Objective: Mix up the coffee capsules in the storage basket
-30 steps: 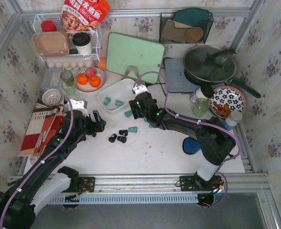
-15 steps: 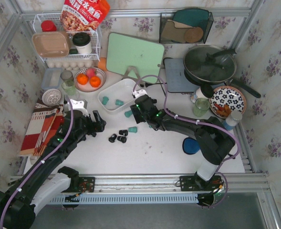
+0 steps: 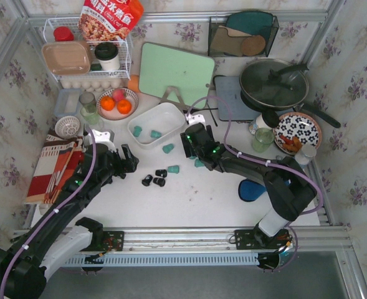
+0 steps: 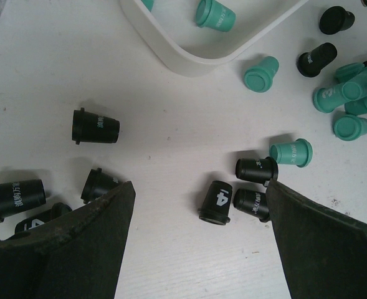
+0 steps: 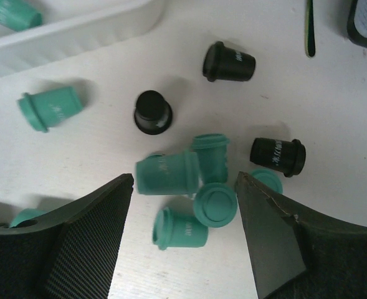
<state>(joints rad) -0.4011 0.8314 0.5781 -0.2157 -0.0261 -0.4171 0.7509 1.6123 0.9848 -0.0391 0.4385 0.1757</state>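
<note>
The white storage basket (image 3: 164, 115) lies at centre left with two teal capsules (image 3: 156, 134) in it. Other capsules lie loose on the table in front of it: teal ones (image 3: 173, 169) and several black ones (image 3: 160, 182). My left gripper (image 3: 131, 160) is open and empty, low over the table, with black capsules (image 4: 216, 202) between and beside its fingers (image 4: 199, 185); the basket corner (image 4: 189, 59) is ahead. My right gripper (image 3: 191, 144) is open (image 5: 184, 177) over a cluster of several teal capsules (image 5: 215, 204), with black ones (image 5: 152, 112) around and the basket wall (image 5: 77, 31) at upper left.
A bowl of oranges (image 3: 116, 103) and a glass jar (image 3: 88, 106) stand left of the basket. A green cutting board (image 3: 176, 71) leans behind it. A lidded pan (image 3: 273, 84), patterned plate (image 3: 297, 131) and blue disc (image 3: 250, 190) are on the right. A wire rack (image 3: 86, 59) is back left.
My right gripper has moved right, away from the basket's front wall, and now hangs over the teal cluster. A teal capsule by the basket is uncovered. The left arm has not moved.
</note>
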